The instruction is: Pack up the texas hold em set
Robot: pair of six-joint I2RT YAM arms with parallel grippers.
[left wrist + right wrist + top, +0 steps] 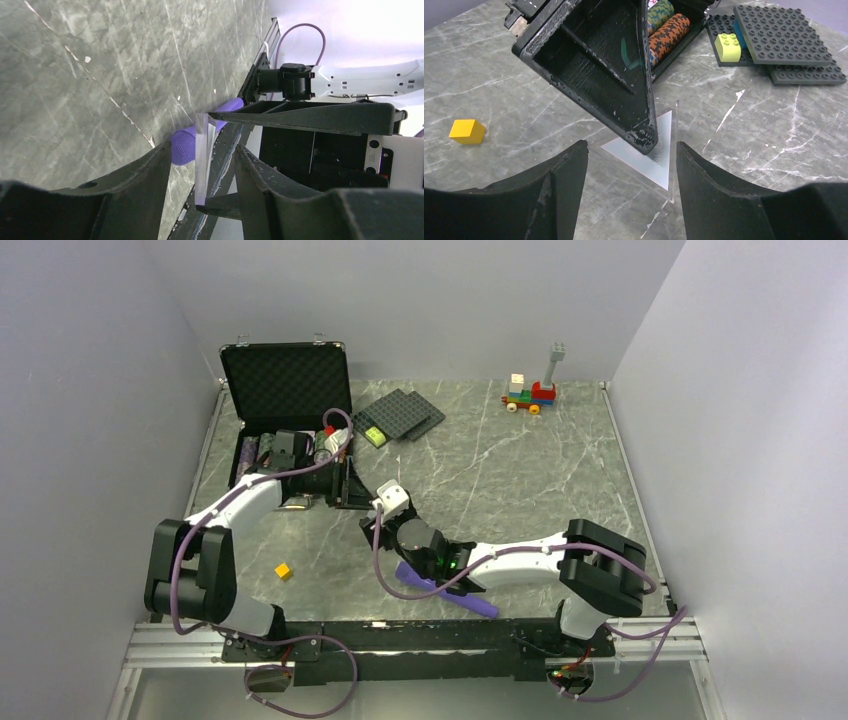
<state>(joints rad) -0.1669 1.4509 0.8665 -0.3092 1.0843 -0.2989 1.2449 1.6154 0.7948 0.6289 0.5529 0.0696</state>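
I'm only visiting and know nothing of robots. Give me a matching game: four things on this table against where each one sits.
Things:
1. yellow cube
2. purple cylinder
3. brick train
4. open black case

Places:
A. far left corner
B. front middle, at the near edge
C. far side, towards the right
D. front left, lying alone

Pairs: 1-D, 2-B, 3-C, 4-A

Black foam-lined case [285, 388], far left — lid upright, striped chip stacks [670, 33] inside
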